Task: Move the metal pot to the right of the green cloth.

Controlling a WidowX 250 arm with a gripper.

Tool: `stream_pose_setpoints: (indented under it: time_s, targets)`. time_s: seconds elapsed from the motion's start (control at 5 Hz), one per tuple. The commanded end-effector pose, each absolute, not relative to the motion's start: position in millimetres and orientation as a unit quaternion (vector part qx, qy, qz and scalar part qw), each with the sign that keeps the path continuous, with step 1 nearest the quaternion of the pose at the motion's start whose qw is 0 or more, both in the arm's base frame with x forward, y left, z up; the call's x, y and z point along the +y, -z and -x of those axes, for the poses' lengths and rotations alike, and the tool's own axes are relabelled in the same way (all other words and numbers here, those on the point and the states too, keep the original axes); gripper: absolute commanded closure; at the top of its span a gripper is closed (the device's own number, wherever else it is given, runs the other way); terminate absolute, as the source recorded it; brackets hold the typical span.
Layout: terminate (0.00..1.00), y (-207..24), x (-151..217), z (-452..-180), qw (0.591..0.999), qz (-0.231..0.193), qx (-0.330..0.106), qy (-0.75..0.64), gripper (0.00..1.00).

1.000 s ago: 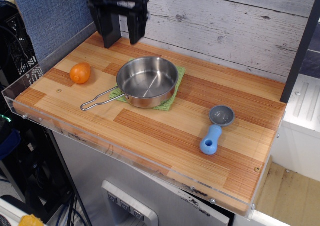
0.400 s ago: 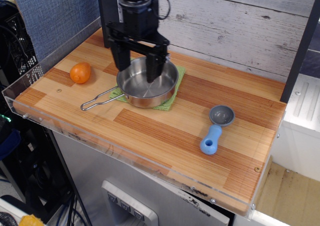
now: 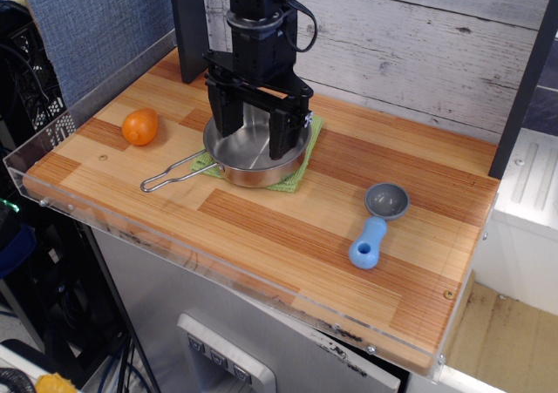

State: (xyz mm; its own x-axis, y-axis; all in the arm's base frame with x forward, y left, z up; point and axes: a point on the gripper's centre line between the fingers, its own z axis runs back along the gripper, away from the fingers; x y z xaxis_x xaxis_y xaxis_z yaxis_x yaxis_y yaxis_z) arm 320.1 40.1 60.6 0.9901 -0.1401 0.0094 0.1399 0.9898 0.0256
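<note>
Wooden tabletop (image 3: 288, 227): orange (image 3: 139, 126), scoop (image 3: 377, 221) around pot (image 3: 253, 162).

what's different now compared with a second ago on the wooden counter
The claw came down from the back wall and now sits open over the metal pot, fingers reaching into the bowl. Nothing is gripped yet. The pot is still on the green cloth, and the orange and blue-handled scoop have not moved.
</note>
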Motion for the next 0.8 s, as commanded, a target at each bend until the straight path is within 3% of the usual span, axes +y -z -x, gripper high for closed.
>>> stream_pose_setpoints:
  time_s: [0.0, 0.4, 0.6]
  targets:
    - [0.00, -43.3, 47.4, -334.1, 0.997, -0.010, 0.028, 0.066, 0.00]
    - [0.00, -38.6, 42.9, -336.0, 0.997, -0.003, 0.036, 0.072, 0.00]
    - [0.00, -56.0, 43.7, -336.7, 0.998, -0.010, 0.010, 0.065, 0.00]
